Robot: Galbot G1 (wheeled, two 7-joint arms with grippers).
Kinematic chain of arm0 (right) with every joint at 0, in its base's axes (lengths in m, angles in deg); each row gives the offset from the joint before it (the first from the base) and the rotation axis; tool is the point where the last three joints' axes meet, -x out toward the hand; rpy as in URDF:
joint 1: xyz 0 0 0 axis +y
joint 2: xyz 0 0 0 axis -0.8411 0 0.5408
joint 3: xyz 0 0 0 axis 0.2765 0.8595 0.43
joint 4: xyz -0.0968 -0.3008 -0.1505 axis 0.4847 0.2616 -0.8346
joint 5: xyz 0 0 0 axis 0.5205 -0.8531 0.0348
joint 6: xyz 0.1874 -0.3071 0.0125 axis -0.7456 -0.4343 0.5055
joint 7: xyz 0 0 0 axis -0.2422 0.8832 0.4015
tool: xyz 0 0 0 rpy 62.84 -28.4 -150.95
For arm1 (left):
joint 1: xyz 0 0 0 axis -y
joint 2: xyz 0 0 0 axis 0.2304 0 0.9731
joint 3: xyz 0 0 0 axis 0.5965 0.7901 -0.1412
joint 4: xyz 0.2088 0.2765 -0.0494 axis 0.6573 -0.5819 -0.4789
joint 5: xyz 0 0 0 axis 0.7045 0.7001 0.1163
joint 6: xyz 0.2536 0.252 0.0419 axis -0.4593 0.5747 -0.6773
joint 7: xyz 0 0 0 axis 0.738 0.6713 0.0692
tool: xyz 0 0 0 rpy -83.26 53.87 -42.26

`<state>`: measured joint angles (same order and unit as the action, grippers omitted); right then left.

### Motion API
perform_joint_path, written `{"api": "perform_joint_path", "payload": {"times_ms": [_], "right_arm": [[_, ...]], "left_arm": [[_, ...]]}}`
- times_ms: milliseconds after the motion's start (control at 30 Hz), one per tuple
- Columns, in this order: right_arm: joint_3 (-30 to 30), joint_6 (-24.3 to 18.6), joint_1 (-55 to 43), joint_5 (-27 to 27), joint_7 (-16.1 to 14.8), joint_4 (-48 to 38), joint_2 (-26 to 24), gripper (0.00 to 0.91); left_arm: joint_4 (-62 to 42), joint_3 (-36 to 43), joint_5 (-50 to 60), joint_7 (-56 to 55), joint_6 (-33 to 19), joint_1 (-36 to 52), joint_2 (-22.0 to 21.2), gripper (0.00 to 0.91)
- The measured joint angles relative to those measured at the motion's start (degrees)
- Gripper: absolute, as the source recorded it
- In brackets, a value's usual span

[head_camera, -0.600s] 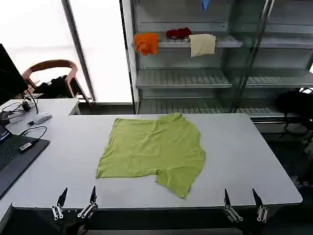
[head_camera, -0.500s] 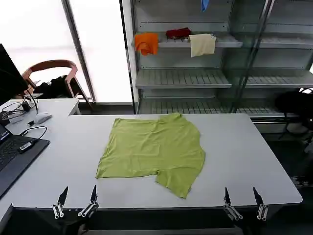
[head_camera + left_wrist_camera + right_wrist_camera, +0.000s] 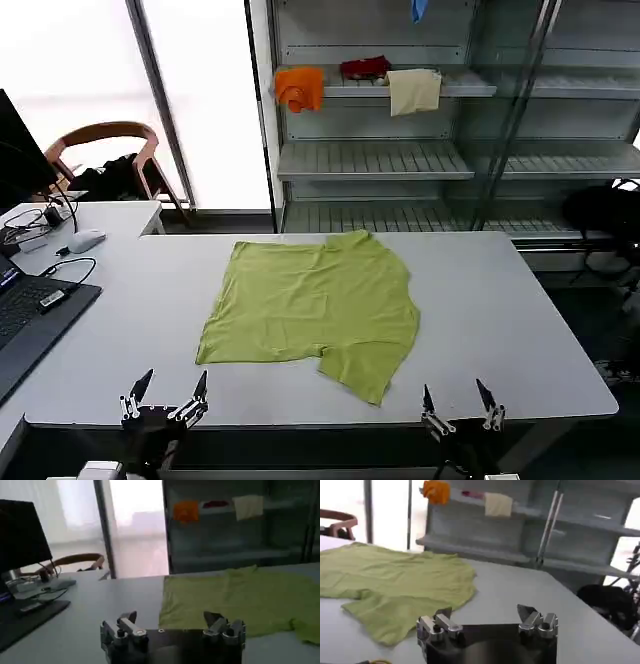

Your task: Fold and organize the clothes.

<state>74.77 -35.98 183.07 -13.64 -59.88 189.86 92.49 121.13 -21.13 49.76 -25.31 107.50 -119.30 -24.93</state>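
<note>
Head view: both arms have edged inward since a moment ago, left end effector (image 3: 168, 388) and right end effector (image 3: 455, 398) open, empty at near tabletop (image 3: 500, 300) edge; T-shirt (image 3: 315, 305) lies mid-tabletop, unfolded; folding likely about to begin.

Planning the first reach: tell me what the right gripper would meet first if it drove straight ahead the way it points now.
Probably the tabletop. The right gripper, open at the table's near edge, points across bare tabletop to the right of the shirt's nearest sleeve. Depth is unclear, but it should pass just beside that sleeve.
</note>
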Motion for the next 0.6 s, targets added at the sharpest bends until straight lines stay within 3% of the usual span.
{"api": "perform_joint_path", "payload": {"times_ms": [133,233,367,600], "right_arm": [[2.2,2.8,-3.8,1.7,-0.7,-1.7,0.5,0.746],[3.7,4.3,-6.3,2.7,-0.7,-3.0,0.9,0.756],[5.6,5.8,-9.5,3.6,-0.5,-5.0,1.7,0.846],[8.7,7.4,-14.1,4.4,-0.4,-8.0,2.8,0.816]], "left_arm": [[-1.5,-0.7,-3.6,1.5,3.5,2.9,1.5,0.907],[-3.1,-0.8,-6.0,2.5,5.5,5.0,2.1,0.907],[-5.5,-1.0,-8.6,3.6,7.3,7.6,2.7,0.907],[-10.3,-1.0,-12.6,4.8,9.0,12.0,3.2,0.907]]}}
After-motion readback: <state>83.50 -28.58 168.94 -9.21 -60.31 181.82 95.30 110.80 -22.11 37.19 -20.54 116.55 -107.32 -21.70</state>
